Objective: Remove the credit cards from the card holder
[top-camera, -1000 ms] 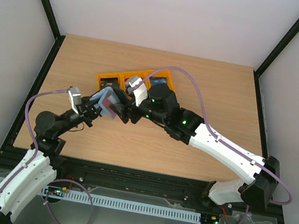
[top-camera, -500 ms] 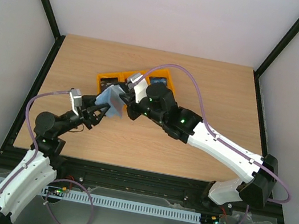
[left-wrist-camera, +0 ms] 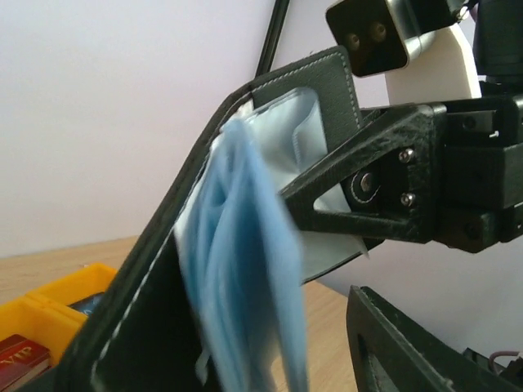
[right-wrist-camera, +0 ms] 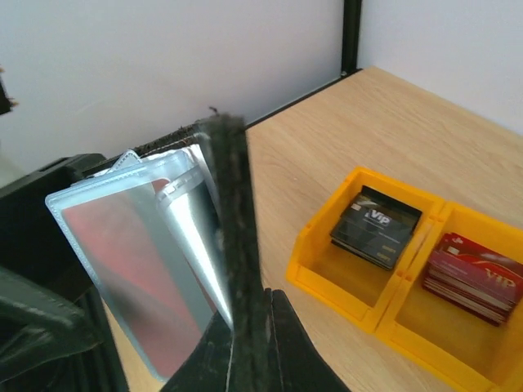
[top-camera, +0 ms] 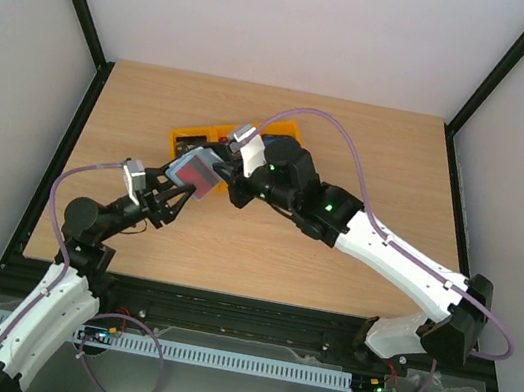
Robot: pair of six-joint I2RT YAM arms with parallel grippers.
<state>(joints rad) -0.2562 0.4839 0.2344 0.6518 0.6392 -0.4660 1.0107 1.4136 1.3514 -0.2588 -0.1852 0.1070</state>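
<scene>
While right gripper point(right-wrist-camera: 245, 347) pinches cover edge of black bifold card holder point(right-wrist-camera: 233, 204), case hangs open above wooden table point(top-camera: 371, 154), clear sleeves fanned, likely to expose red card point(right-wrist-camera: 122, 261) for left gripper point(top-camera: 171, 202), fingers spread just beside, holding nothing. Yellow plastic bins point(right-wrist-camera: 327, 273) behind hold card stacks point(right-wrist-camera: 376, 224). Floppy sleeves may hinder pull.

Yellow bins point(right-wrist-camera: 327, 282), poss. 3 compartments, side by side on wood table point(top-camera: 371, 154).
</scene>
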